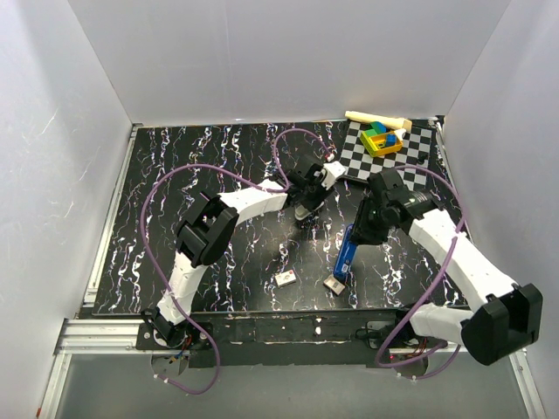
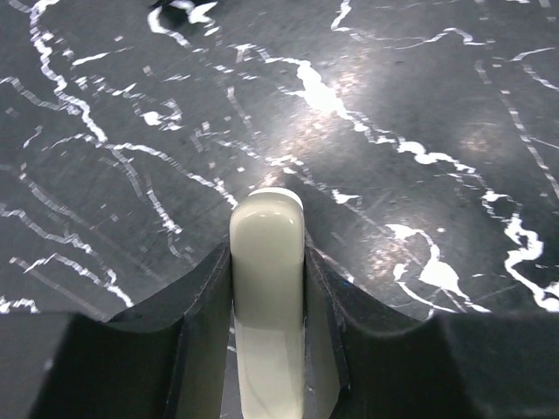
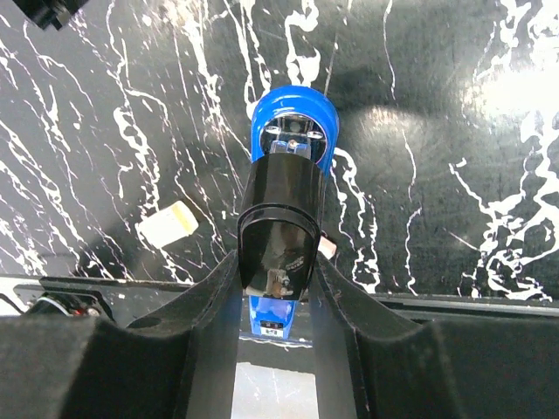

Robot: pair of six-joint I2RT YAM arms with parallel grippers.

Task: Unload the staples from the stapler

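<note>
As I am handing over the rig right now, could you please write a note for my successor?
Right gripper: shut on the blue stapler, near the front of the table. A small pale piece lies beside it, unidentifiable.
Left gripper: shut on a beige-grey piece, held away from the stapler.
Done: two separate objects gripped.
Left: remove the staples; none visible.

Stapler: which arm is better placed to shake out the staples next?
Right, probably: the right gripper clamps the stapler, while the left gripper is apart from it, occupied with a beige piece.
</note>
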